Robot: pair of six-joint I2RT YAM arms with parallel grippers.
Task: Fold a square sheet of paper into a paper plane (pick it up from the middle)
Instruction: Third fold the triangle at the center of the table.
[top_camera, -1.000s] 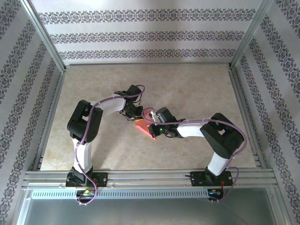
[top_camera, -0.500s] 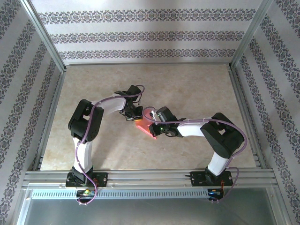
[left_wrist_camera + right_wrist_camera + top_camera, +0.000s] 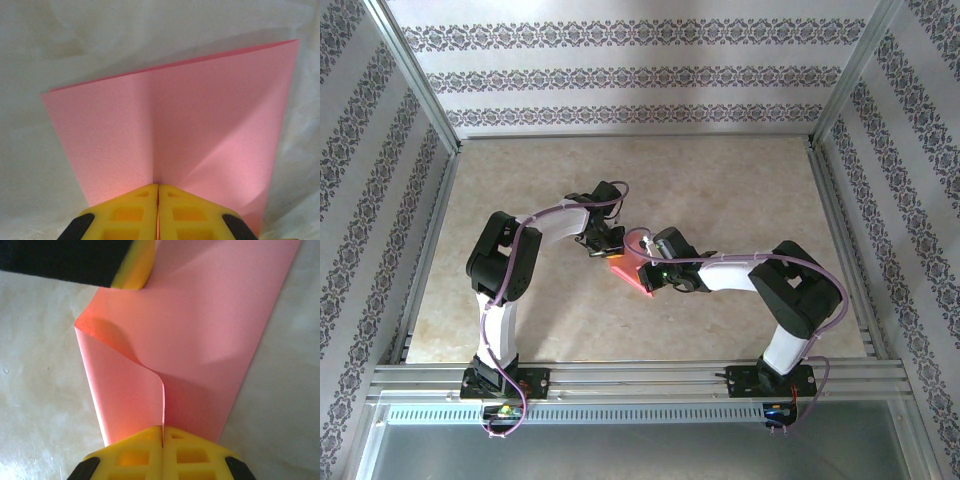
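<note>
Pink-red and thin, the square sheet of paper (image 3: 628,276) sits near the middle of the beige table (image 3: 740,180), between your two arms, and both claws have hold of it.

At the left, your left arm (image 3: 500,265) rises from its base at the near edge and reaches right. This brings the left gripper (image 3: 607,250) down onto the sheet's far-left side. In the left wrist view its yellow fingers (image 3: 125,215) are pressed together, with the paper's edge clamped in the seam between them. A straight crease (image 3: 152,125) runs away from the fingertips across the sheet. The half to the right of that crease carries a soft diagonal shadow.

To the right of the sheet, the right gripper (image 3: 650,272) comes in from the right arm (image 3: 790,290), whose elbow stands well off to the right. In the right wrist view its fingers are likewise closed tight, nipping the paper's edge between the pads. Just ahead of those fingertips a flap (image 3: 125,365) of the sheet curls up and over. At the top left of that view, one yellow finger of your left gripper touches the paper. The sheet's right edge runs straight.

You cannot tell whether the paper's underside rests on the table or hangs just above it.
</note>
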